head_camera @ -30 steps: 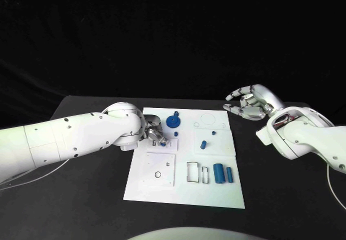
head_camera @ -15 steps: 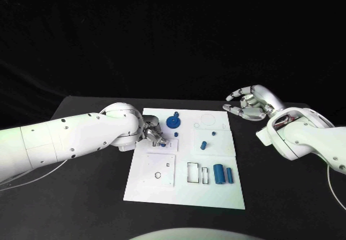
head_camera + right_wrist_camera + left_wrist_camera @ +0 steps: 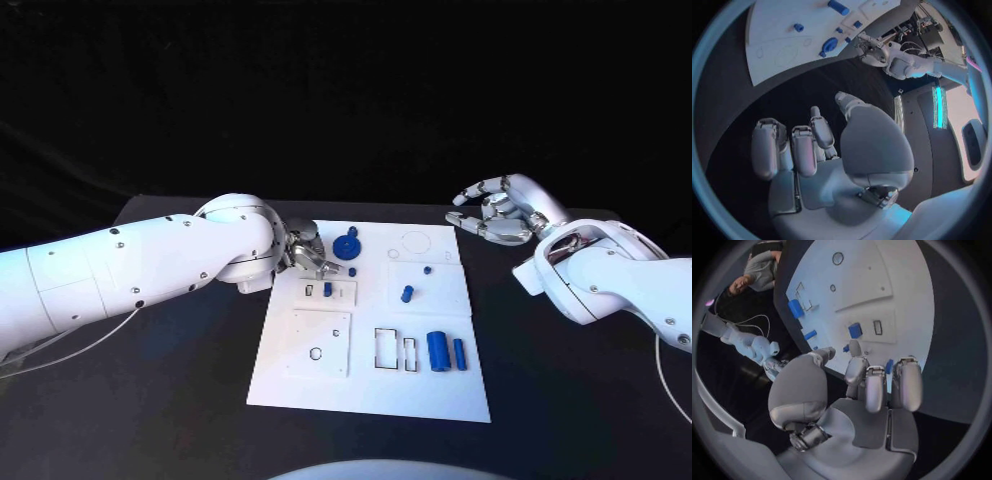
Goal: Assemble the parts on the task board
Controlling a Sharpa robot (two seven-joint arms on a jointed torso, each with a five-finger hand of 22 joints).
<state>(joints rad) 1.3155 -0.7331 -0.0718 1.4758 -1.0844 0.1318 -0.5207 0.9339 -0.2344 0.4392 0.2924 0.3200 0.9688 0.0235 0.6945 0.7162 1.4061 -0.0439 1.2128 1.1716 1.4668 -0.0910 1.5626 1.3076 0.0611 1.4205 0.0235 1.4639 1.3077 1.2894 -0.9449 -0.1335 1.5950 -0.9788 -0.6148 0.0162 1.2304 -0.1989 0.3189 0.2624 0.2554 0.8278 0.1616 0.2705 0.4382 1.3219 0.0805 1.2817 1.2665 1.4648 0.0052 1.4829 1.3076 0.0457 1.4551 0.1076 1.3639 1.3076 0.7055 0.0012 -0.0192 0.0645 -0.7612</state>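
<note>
Left hand (image 3: 307,254) over white board's (image 3: 433,385) left edge, fingers apart, holding nothing, small blue part (image 3: 327,289) just below it; right hand (image 3: 498,208) off board, loosely spread, empty

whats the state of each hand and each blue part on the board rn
left hand: empty, fingers apart, over the task board's left edge
right hand: empty, fingers curled but apart, off the board's far right corner
blue gear: on the board
small blue block: in its recess
two blue cylinders: lying side by side
</note>
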